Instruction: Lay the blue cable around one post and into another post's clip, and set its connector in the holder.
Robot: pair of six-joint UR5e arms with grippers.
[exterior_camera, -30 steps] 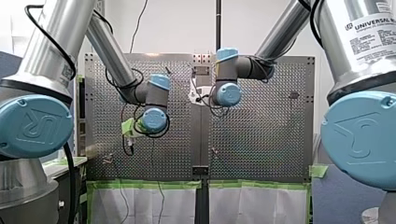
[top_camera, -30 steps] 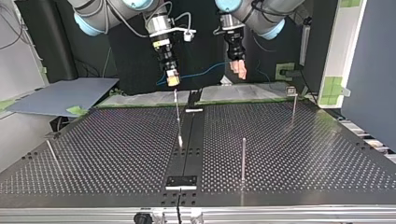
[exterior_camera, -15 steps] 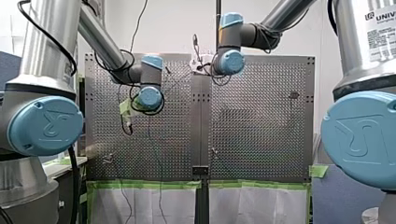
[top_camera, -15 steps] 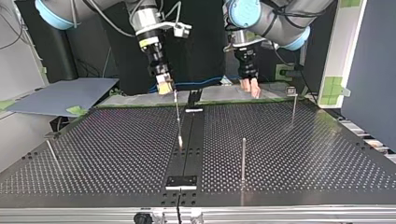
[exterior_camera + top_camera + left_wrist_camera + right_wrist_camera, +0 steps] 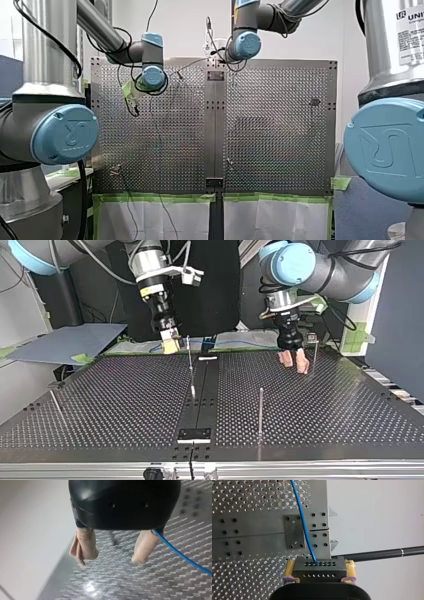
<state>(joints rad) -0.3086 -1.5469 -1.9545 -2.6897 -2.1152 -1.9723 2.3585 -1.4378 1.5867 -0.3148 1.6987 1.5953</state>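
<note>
In the top view my right gripper point(image 5: 171, 343), with yellow pads, hangs high above the table's far edge, shut on the black connector point(image 5: 319, 568). The blue cable point(image 5: 303, 525) leaves the connector and runs ahead over the perforated table. In the top view the cable point(image 5: 225, 344) stretches to the right along the far edge. My left gripper point(image 5: 294, 360) stands open high above the table, its beige fingers point(image 5: 85, 545) with nothing between them, well away from a thin post with a clip point(image 5: 314, 350). The cable point(image 5: 182, 556) passes beside one of its fingers.
A thin post point(image 5: 189, 362) rises near the table's far middle, well below my right gripper. Another post point(image 5: 260, 410) stands nearer the camera and a leaning one point(image 5: 55, 402) at the top view's left. A small plate point(image 5: 195, 434) lies on the dark centre strip.
In the top view both arms have risen higher above the table. My right gripper rose higher with the connector. My left gripper moved right, and the cable dropped lower.
</note>
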